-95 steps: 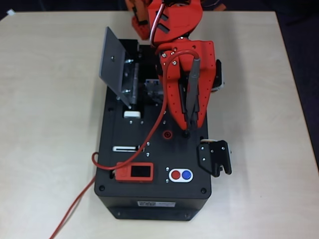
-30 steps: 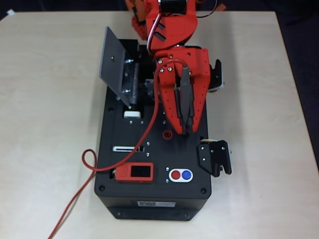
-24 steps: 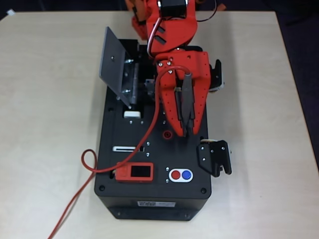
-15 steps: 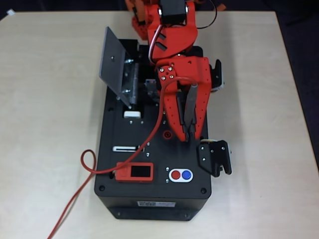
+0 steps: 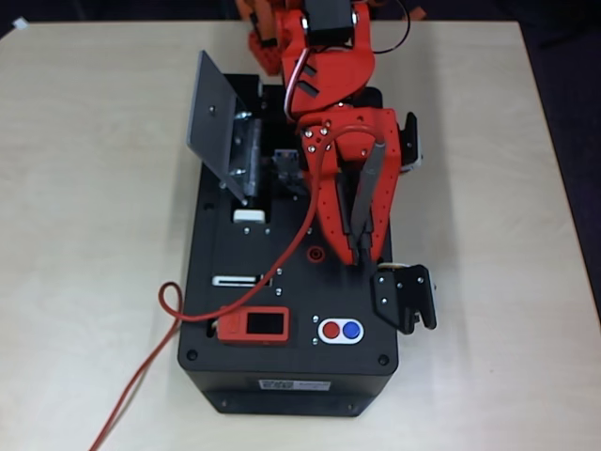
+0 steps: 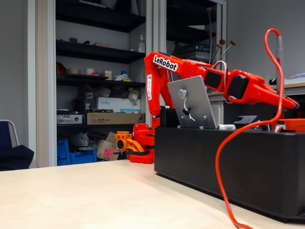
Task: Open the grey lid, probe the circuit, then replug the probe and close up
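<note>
The end effector (image 5: 358,254) is clamped on the probe (image 5: 368,195), a slim grey pen-shaped rod held lengthwise between the orange fingers, tip down just right of the round red socket (image 5: 316,253) on top of the black box (image 5: 282,376). The likely trouble is alignment: the tip sits beside the socket rather than over it, so a straight push would meet hard black plastic and could make the smooth rod slide or twist in the grip. The thin red cable (image 5: 150,362) is another risk; it arcs from the rod's upper end, across the box, loops off its left edge onto the pale wood-grain desk (image 5: 84,235), and could snag or drag sideways. The grey lid (image 5: 214,117), a flat matt metal plate with a small knob, stands tilted open over the circuit (image 5: 246,160), silvery parts in a dark recess.
</note>
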